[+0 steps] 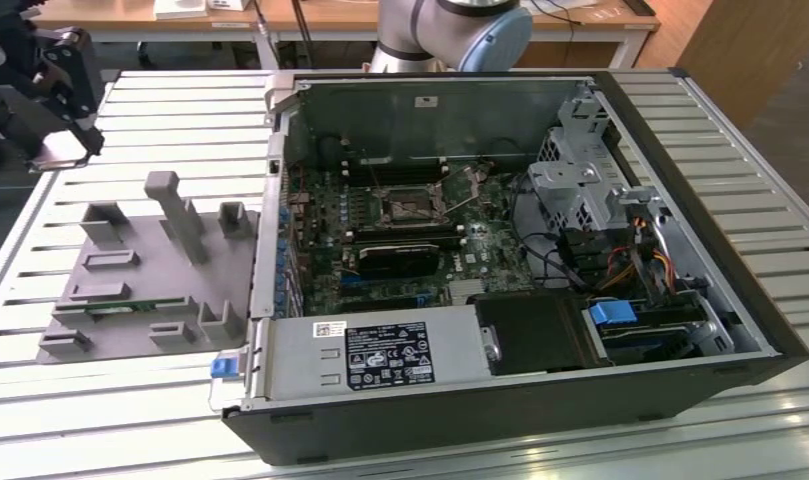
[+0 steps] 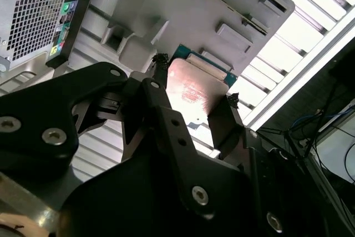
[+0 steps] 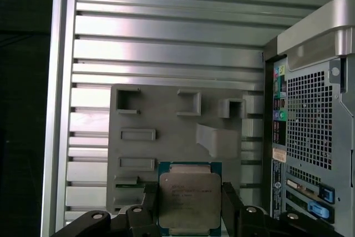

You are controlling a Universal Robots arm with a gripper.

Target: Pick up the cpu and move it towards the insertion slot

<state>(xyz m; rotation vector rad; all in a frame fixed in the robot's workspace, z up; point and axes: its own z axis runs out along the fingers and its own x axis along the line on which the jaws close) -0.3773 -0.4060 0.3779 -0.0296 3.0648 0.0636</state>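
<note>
An open computer case [image 1: 511, 400] lies on a slatted table [image 1: 751, 440] in the exterior view. The insertion slot [image 1: 411, 205] sits exposed on the motherboard inside, a shiny frame around a dark centre. A grey fixture [image 1: 151, 280] rests just beside the case, toward the exterior view's left. The gripper [image 1: 60, 135] hangs past the fixture's far end, outside the case and well apart from the slot.

In the first wrist view, the cpu [image 3: 188, 201], silvery top up and edged in green, sits between two black fingers [image 3: 148, 206]. They are clamped on its opposite sides above the grey fixture, with the case's perforated rear panel [image 3: 310, 120] alongside.

In the second wrist view, the cpu [image 2: 194, 90] shows a reflective face. The fingers press on two opposite edges, and the fixture and table slats lie beyond.
</note>
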